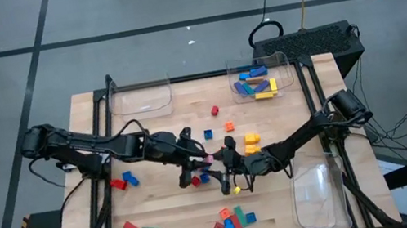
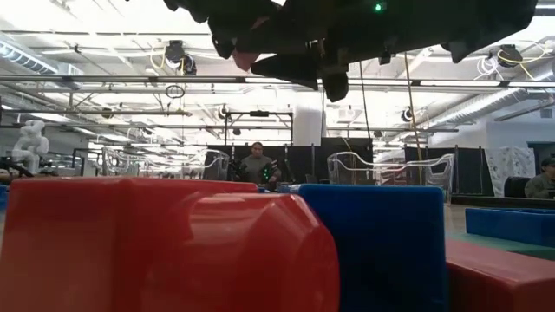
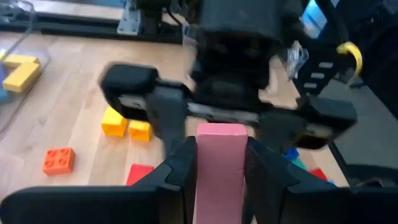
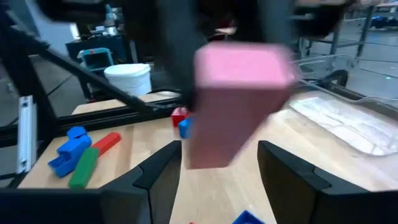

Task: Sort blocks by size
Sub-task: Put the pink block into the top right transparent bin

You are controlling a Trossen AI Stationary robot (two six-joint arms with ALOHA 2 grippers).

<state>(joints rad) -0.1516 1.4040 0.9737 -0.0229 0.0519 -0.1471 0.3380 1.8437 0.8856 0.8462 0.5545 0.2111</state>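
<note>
The left gripper (image 3: 217,165) is clamping a pink block (image 3: 219,163) above the middle of the table (image 1: 147,123), its fingers closed on the long sides. The right gripper (image 4: 217,165) is waiting half open just before it, holding nothing. The block is looking light, stiff and smooth, so it may slip; taking its free end on the flat faces seems best.

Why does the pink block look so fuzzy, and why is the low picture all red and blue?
In the right wrist view the pink block sits very near the lens between the left gripper's fingers, so it blurs. In the low view a red block and a blue block stand against the camera, hiding the table.
</note>
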